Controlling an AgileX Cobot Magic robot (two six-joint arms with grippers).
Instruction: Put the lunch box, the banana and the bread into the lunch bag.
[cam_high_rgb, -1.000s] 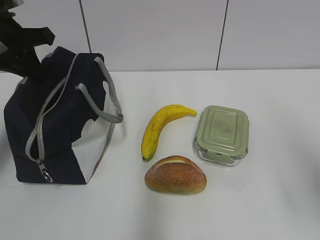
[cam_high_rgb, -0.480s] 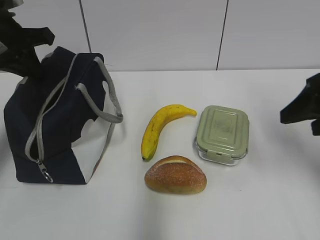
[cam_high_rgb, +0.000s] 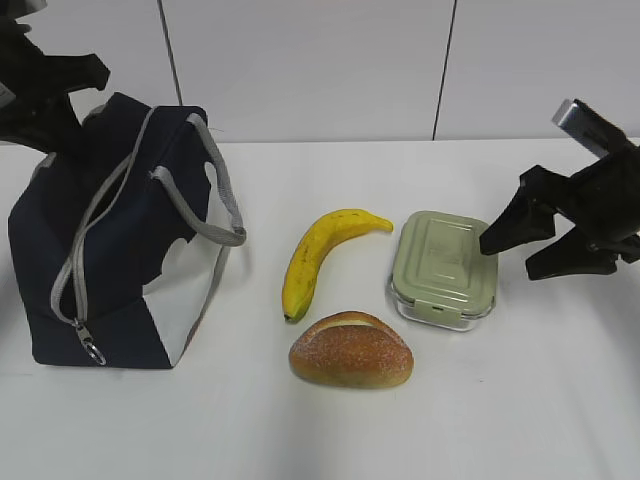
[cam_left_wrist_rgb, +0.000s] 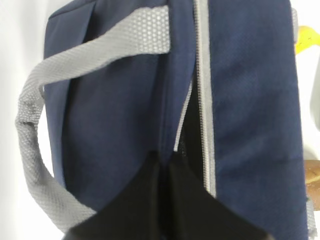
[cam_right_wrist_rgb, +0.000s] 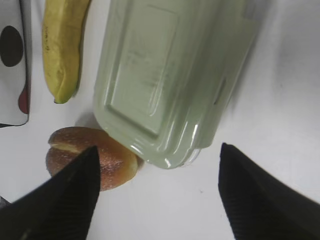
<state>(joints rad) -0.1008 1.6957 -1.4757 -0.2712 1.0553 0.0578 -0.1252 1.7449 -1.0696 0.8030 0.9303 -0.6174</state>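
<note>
Presently the right gripper (cam_high_rgb: 520, 252), jaws apart, is hovering beside the lunch box (cam_high_rgb: 444, 267) near the tabletop's right edge, risking nudging it into the bread (cam_high_rgb: 351, 349), while the left jaws are pinching together at the lunch bag (cam_high_rgb: 110, 240).

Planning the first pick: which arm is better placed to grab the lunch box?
Right. The right gripper is open beside the lunch box, jaws facing it. The left gripper is shut on the lunch bag, far across the table.

Left gripper (cam_left_wrist_rgb: 162, 200) closed — right gripper (cam_high_rgb: 520, 255) agape
</note>
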